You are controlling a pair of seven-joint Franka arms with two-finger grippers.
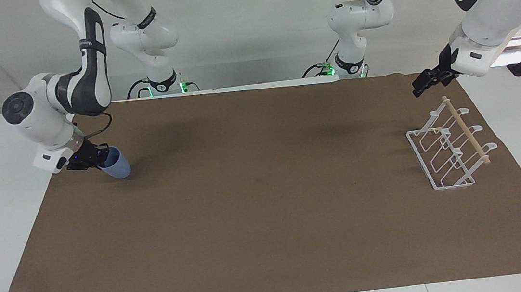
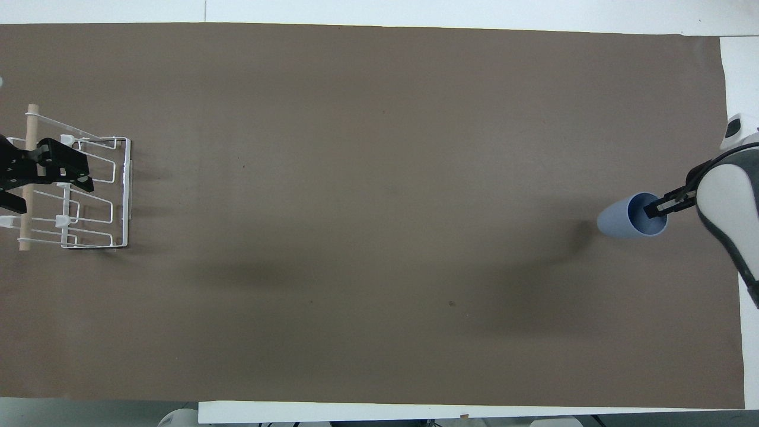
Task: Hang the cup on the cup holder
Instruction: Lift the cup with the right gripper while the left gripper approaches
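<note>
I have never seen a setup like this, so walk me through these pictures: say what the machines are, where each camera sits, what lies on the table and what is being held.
Two white robot arms work at a table covered with a brown mat. One camera faces the robots from across the table; the other looks down from above their end. The right gripper is shut on the rim of a light blue cup, holding it tilted at the right arm's end. The left gripper hangs open in the air above the white wire cup holder at the left arm's end. Nothing hangs on the holder yet.
</note>
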